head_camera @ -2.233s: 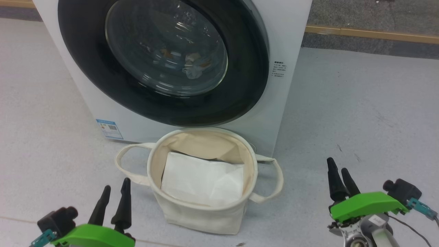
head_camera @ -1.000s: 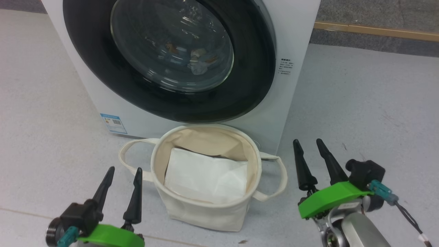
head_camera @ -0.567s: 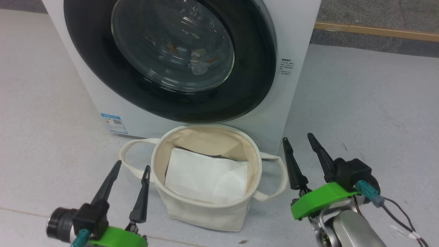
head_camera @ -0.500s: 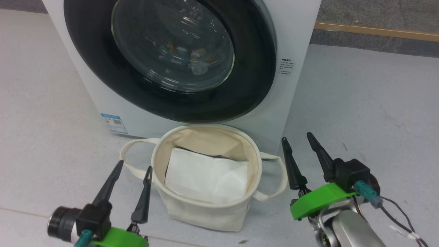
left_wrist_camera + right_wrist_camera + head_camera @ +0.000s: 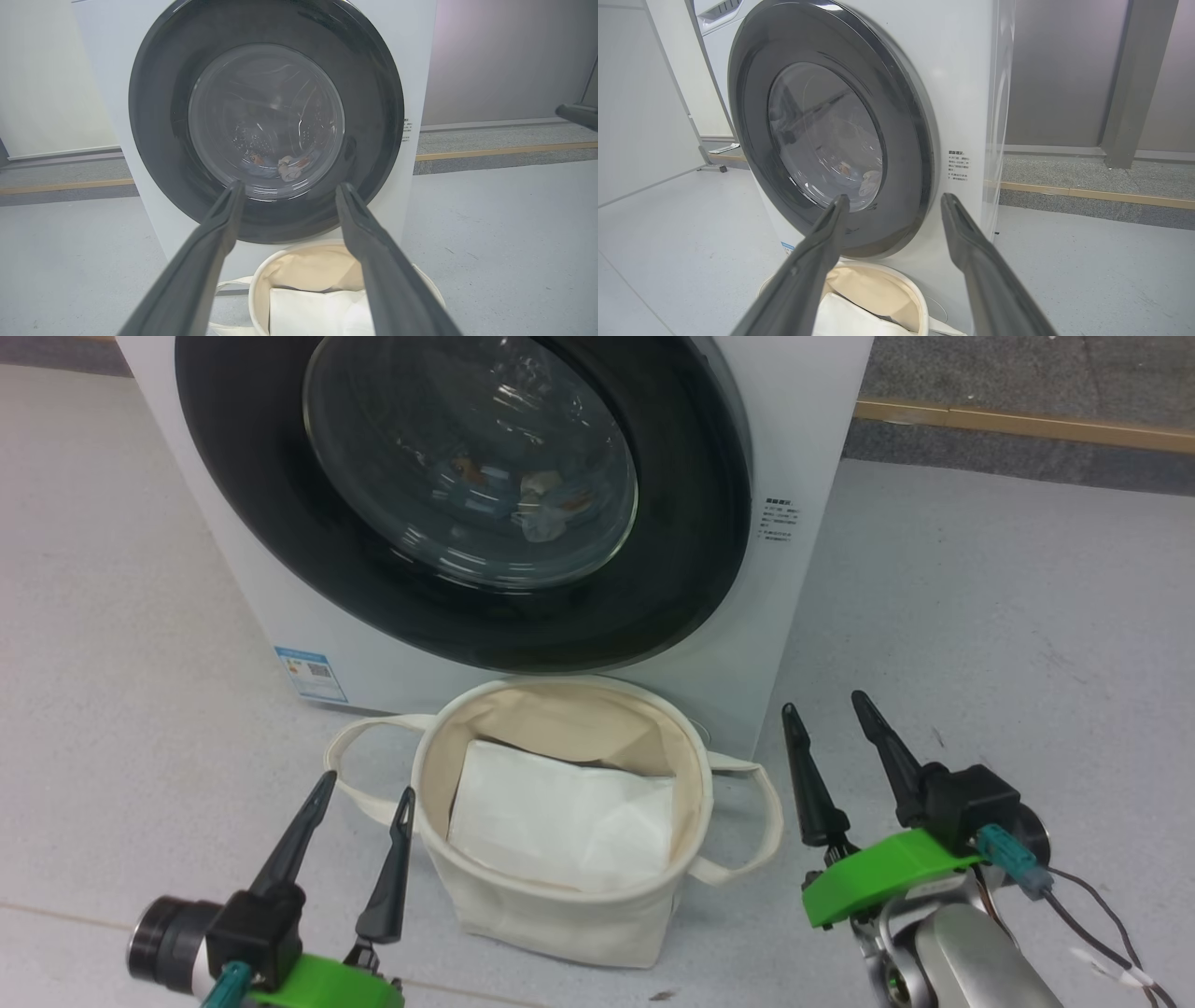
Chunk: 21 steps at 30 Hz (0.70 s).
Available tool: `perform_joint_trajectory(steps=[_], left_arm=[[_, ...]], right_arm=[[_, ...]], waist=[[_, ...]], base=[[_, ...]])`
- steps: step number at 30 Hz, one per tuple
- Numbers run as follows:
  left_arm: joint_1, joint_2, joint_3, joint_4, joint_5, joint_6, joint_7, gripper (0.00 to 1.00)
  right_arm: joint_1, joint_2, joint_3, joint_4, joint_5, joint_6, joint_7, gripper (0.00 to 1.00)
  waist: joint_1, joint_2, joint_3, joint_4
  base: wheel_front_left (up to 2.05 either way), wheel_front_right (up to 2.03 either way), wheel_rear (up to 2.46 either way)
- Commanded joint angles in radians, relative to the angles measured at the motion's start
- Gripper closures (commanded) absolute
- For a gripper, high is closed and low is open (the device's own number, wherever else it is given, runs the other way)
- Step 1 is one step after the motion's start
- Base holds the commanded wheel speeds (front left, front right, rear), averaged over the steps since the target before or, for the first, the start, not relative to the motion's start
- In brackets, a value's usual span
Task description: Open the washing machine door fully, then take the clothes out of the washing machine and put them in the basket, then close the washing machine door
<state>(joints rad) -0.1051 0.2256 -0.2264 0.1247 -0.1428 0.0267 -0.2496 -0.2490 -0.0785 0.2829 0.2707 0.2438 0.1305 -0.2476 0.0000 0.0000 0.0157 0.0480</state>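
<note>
The left gripper [image 5: 367, 784] has its two long, tapering black fingers [image 5: 291, 845] spread wide with nothing between them. The right gripper [image 5: 824, 702] is likewise spread wide and empty. Each pair of fingers rises from a bright green plastic mount [image 5: 878, 877].

Between the two grippers stands the basket [image 5: 560, 915], a round soft tub of cream canvas with a rolled rim and two limp loop handles. It is just beside each gripper, and neither touches it. Inside it lies a flat, folded white sheet [image 5: 551, 817], slightly creased.

Ahead of both grippers, beyond the basket, rises the washing machine [image 5: 803, 429], a smooth white box. Its door [image 5: 691, 569] is closed against the front, a wide glossy black ring around a domed bowl of clear glass that catches streaks of light. Through the glass, well ahead of the fingertips, the clothes [image 5: 537, 513] lie in a small crumpled heap at the bottom of the perforated steel drum [image 5: 252, 135]. They are pale blue and white cloth with orange patches.

A small blue sticker [image 5: 313, 674] sits low on the machine's front, ahead of the left gripper. A small block of printed text [image 5: 777, 518] sits beside the door's rim, ahead of the right gripper. Under everything is a matt, speckled grey floor [image 5: 1008, 616].
</note>
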Motion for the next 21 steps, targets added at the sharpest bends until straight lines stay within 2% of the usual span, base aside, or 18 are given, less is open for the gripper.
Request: perform_joint_trajectory(steps=[1,9,15,16,17,18,21], left_arm=[[-0.043,0.015,0.044,-0.031,0.008,0.000,-0.012,0.00],[-0.044,0.009,0.050,-0.032,0.008,-0.004,-0.012,0.00],[-0.056,0.008,0.061,-0.039,0.002,-0.011,-0.012,0.00],[-0.060,0.007,0.062,-0.039,0.002,-0.012,-0.012,0.00],[-0.063,0.007,0.063,-0.039,0.002,-0.014,-0.012,0.00],[-0.067,0.005,0.064,-0.040,0.002,-0.015,-0.012,0.00],[-0.077,0.001,0.067,-0.043,0.002,-0.018,-0.012,0.00]], right_arm=[[-0.030,0.006,0.012,-0.034,-0.014,0.000,0.003,0.00],[-0.029,0.011,0.008,-0.046,-0.010,0.000,0.006,0.00],[-0.072,0.011,-0.020,-0.040,0.039,0.000,0.002,0.00],[-0.086,0.010,-0.033,-0.035,0.048,0.000,0.002,0.06],[-0.100,0.009,-0.045,-0.030,0.057,0.000,0.002,0.57],[-0.114,0.007,-0.057,-0.026,0.066,0.000,0.001,0.97],[-0.157,0.001,-0.092,-0.016,0.101,0.000,0.000,1.00]], waist=[[0.0000,0.0000,0.001,0.000],[0.0000,0.0000,0.010,0.003],[0.0000,0.0000,0.055,0.018],[0.0000,0.0000,0.064,0.023],[0.0000,0.0000,0.071,0.029],[0.0000,0.0000,0.078,0.035],[0.0000,0.0000,0.103,0.054]], base=[[0.00,0.00,0.00],[0.00,0.00,0.00],[0.00,0.00,0.00],[0.00,0.00,0.00],[0.00,0.00,0.00],[0.00,0.00,0.00],[0.00,0.00,0.00]])
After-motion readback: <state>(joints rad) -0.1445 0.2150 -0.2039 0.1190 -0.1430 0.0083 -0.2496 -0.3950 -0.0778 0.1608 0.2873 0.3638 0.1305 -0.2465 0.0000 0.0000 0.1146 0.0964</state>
